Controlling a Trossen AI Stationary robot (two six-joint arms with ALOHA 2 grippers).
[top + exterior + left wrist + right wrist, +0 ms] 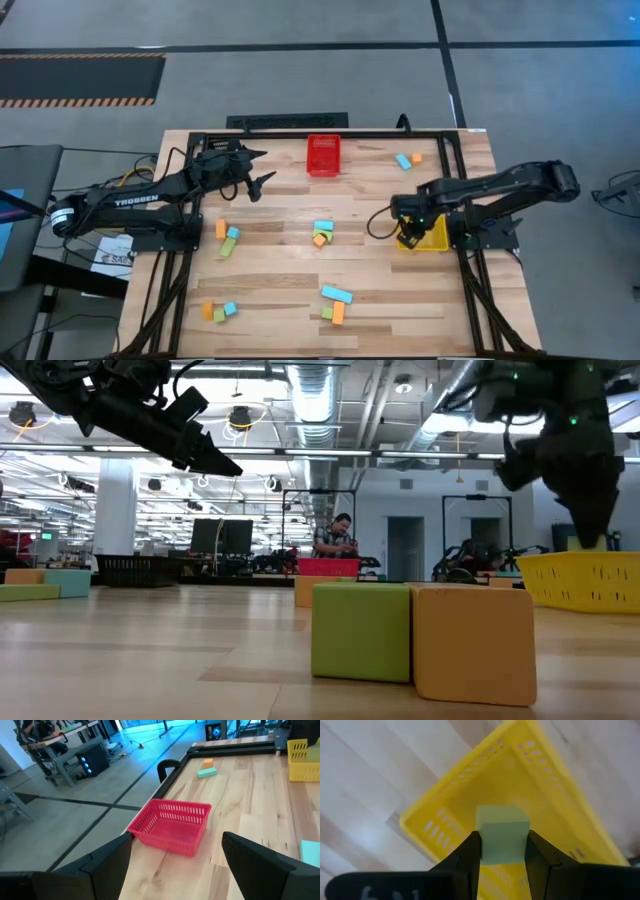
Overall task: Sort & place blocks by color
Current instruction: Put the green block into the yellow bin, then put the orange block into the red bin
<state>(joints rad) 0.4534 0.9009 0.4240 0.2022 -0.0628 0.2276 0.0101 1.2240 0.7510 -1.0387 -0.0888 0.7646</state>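
Observation:
My right gripper (502,851) is shut on a light green cube (502,832) and hangs over the yellow bin (432,238), also seen in the right wrist view (545,795). My left gripper (257,172) is open, raised above the table's far left part, and faces the red bin (172,827). Orange, light blue and light green blocks lie on the table in small clusters: at mid-table (321,233), at the left (227,238), at the near left (218,311), at the near middle (336,304) and at the far right (408,159). My right gripper pinches the light green cube by two opposite side faces (484,845) between its two fingers (469,857). The fingers come from above, pointing down. The cube is lifted clear, level, over the inside of the yellow bin.
The red bin (323,155) stands at the far middle of the table. A black frame (445,140) runs along the table's far and side edges. A green cube (360,630) and an orange cube (475,642) fill the low view's foreground. A person sits in the room behind.

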